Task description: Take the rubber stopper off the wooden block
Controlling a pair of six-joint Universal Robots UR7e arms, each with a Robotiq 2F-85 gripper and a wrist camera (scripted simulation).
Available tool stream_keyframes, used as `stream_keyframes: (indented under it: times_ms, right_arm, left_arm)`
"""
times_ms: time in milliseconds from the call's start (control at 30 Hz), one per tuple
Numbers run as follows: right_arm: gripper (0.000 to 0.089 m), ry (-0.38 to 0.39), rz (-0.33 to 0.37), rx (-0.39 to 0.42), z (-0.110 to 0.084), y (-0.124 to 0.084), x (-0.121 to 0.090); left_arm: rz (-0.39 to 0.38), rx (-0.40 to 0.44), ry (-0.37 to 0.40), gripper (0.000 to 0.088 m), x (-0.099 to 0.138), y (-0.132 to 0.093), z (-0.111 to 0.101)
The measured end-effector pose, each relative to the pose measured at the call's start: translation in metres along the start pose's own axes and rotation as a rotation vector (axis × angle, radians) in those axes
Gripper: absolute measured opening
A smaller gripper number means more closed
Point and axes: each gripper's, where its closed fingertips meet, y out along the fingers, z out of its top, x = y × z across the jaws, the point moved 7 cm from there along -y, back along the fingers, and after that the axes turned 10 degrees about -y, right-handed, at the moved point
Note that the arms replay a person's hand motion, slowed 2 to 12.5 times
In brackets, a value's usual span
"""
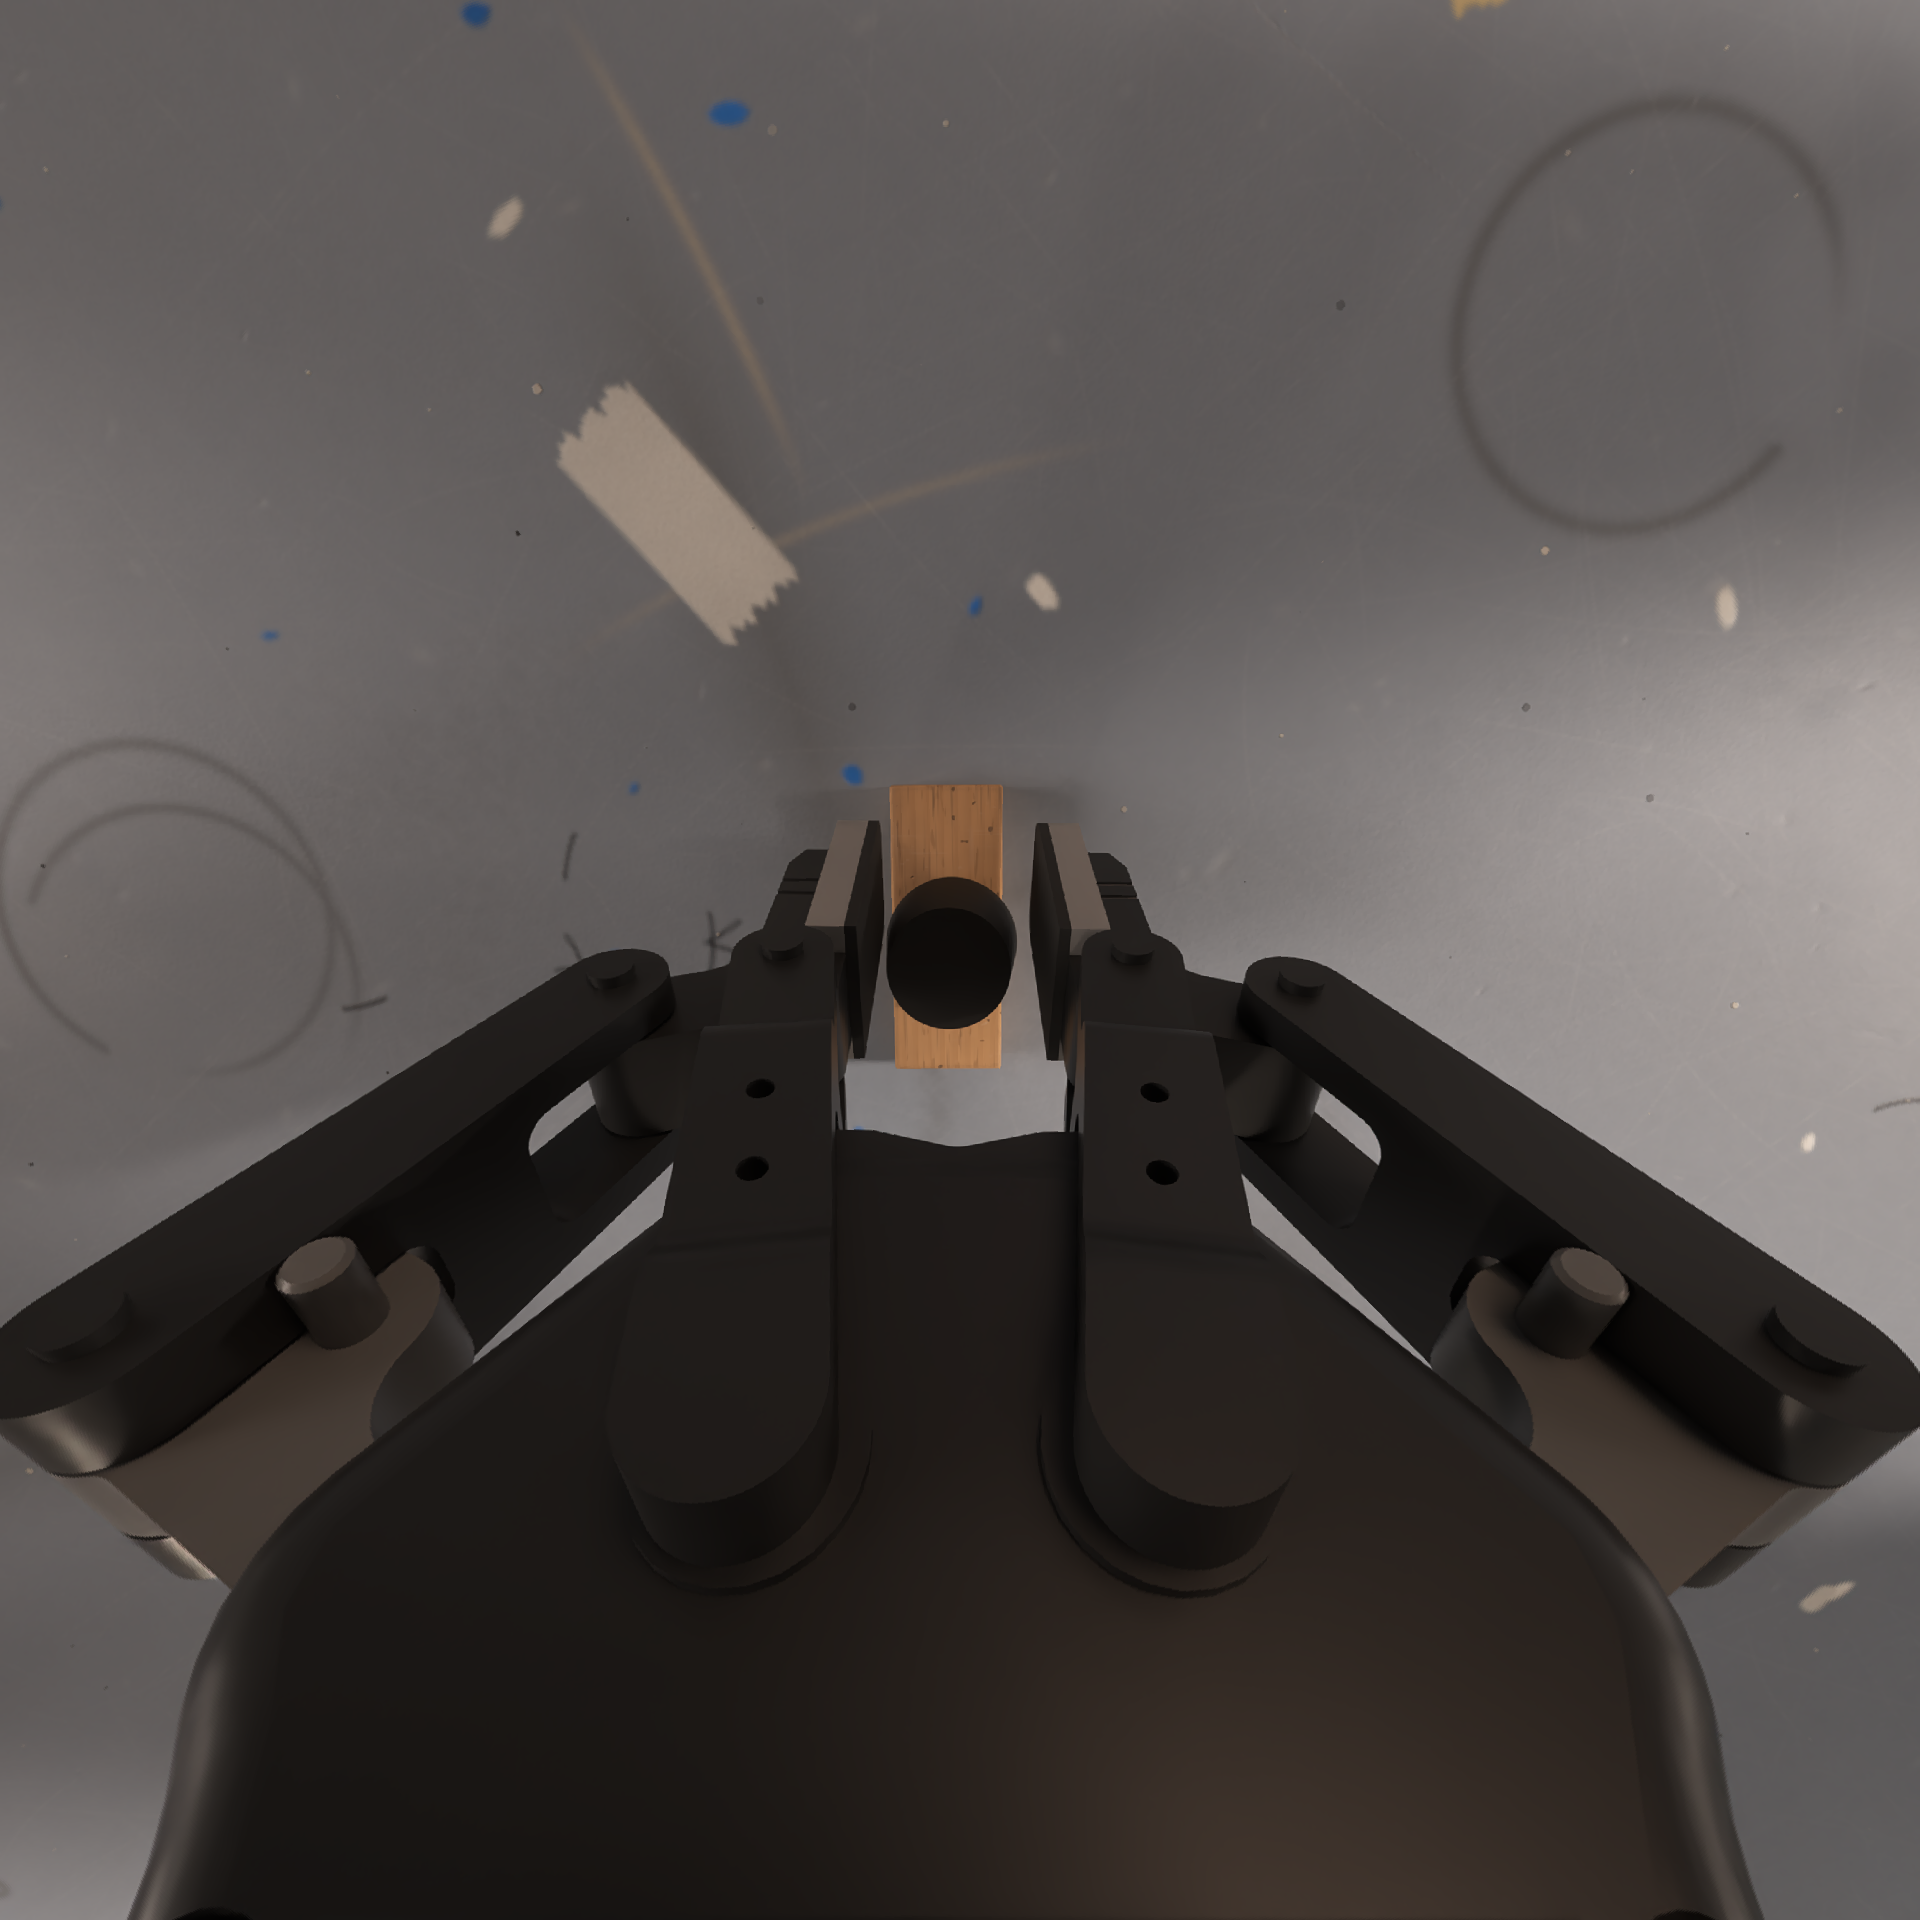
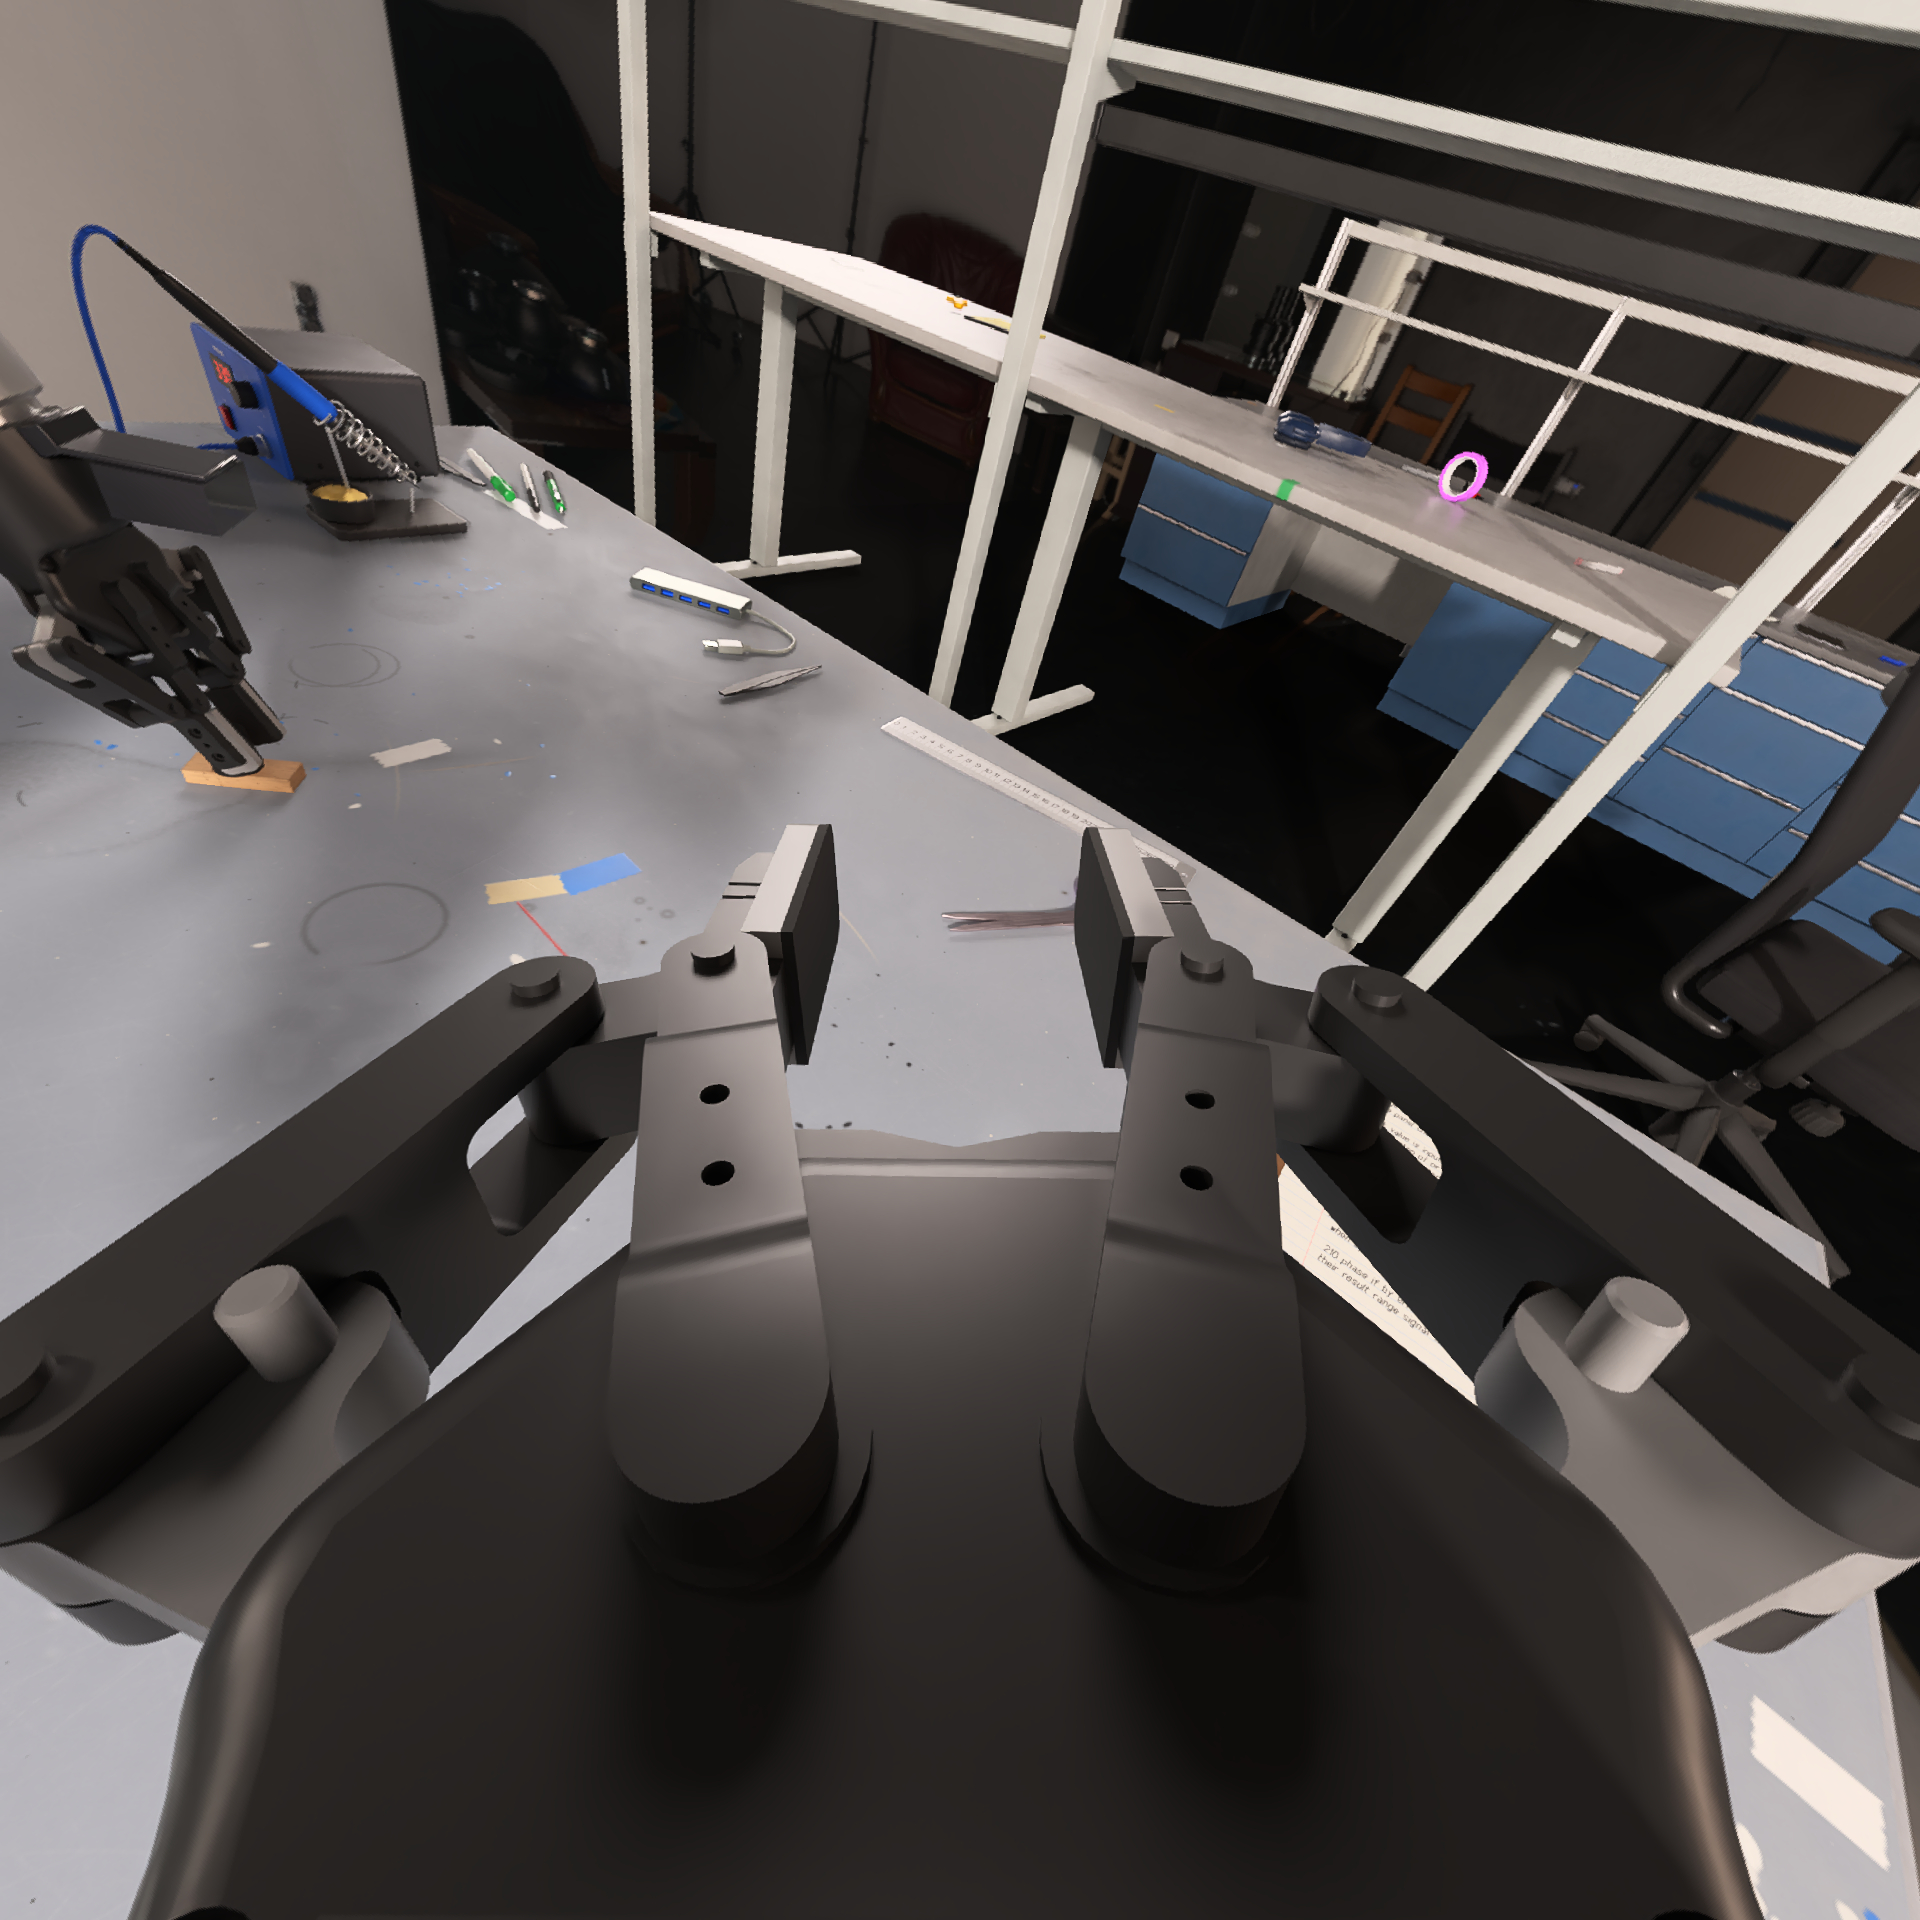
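1. Left gripper (image 1: 948,914) points straight down over the wooden block (image 1: 947,831). Its jaws are parted and straddle the rubber stopper (image 1: 949,951).
2. Stopper: dark, round, sitting upright on the top face of the block, roughly mid-length. The block lies flat on the grey table (image 1: 1351,675).
3. Jaw state, left: released, not clamping yet. A thin gap shows on the right side of the stopper. The left pad looks just beside it or grazing it; cannot tell for sure.
4. Right gripper (image 2: 956,925): jaws spread wide, holding nothing, hanging above the table well apart from the block. It looks idle.
5. The right wrist view confirms it: the left gripper (image 2: 234,753) has its fingertips down at the block (image 2: 246,774). The stopper itself is hidden behind the fingers there.
6. Step in hand, as I judge it: close on the stopper, then lift.
7. To do it well: keep the pads on the stopper's sides, above the wood, so the block is not pinched along with it.
8. Centre first. The stopper seems slightly nearer the left pad, so closing may nudge it sideways.
9. Squeeze firmly, since rubber gives. Lift straight up without tilting, or the block may drag or tip.
10. Risk: the block is light and loose on the table, so it could ride up with the stopper if there is any sticking.
11. Nearby tape strip (image 1: 675,514) and scuff rings are clear of the lift path.
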Motion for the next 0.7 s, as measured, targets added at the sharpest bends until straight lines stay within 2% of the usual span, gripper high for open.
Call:
stream_keyframes:
  times_ms: [367,700]
  right_arm:
    - [0.0418,0.003,0.0,0.003,0.0001,-0.0008,0.0006]
    - [0.0418,0.006,0.002,0.007,0.0002,-0.0013,0.0009]
  left_arm:
    - [-0.002,0.014,-0.012,0.0221,-0.0015,-0.0037,-0.0011]
    - [0.0,0.028,-0.024,0.0222,-0.0034,-0.0079,-0.0021]
